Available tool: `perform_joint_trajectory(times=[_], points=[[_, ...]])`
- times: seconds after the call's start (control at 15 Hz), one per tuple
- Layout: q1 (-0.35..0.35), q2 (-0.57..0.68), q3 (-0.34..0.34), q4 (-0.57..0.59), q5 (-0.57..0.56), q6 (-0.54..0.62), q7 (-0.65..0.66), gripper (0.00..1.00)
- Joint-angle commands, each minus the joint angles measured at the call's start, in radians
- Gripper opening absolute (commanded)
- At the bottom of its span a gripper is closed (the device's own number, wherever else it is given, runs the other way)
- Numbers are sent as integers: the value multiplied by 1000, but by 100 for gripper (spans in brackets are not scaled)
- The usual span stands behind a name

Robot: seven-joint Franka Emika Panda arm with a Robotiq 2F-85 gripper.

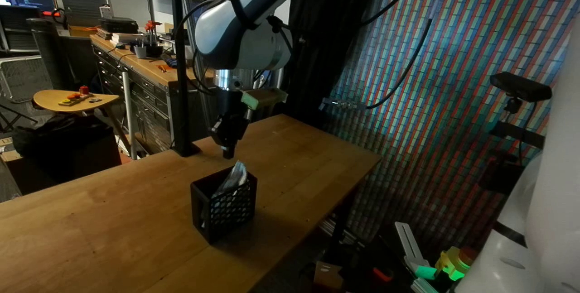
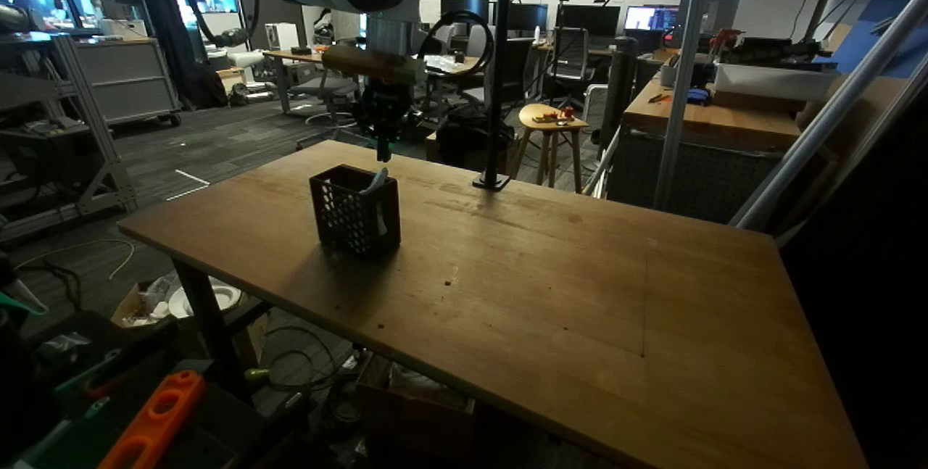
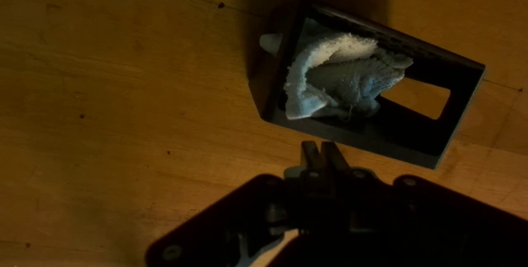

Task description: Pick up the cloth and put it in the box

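"Where's the cloth (image 3: 354,73)?"

"In the black box (image 2: 368,219), bunched up at one short end of it. The box stands upright on the wooden table (image 1: 113,225)."

"Which way does the cloth point?"

"One tip pokes up over the box's rim. That tip is taller than it is wide, and it stands on a slant. A ragged corner points to the other short end of the box. The rest is so crumpled that I can't tell its long way."

"And where's the cloth from the gripper (image 3: 319,145)?"

"Below it. In both exterior views the gripper hangs above the box, and the cloth's tip is under the fingers (image 3: 309,151), near but apart. In the wrist view the fingers show by a long wall of the box, and the cloth is inside that wall."

"What are the fingers doing?"

"They sit tight together, with only a sliver between their tips."
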State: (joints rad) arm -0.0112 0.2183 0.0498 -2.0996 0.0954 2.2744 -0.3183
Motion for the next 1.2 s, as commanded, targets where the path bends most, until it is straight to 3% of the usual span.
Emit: perform_joint_trajectory(times=[0.0, 0.2, 0.47, 1.0, 1.13], points=[[-13, -10, -13, -12, -27, -22, -11, 30], [-23, -9, -22, -18, -31, -29, -15, 38], [-29, -6, -22, -20, -25, -27, -17, 28], [-28, -9, -11, -42, -3, -25, -19, 26], [-27, -7, -10, -42, -4, -27, -16, 14]])
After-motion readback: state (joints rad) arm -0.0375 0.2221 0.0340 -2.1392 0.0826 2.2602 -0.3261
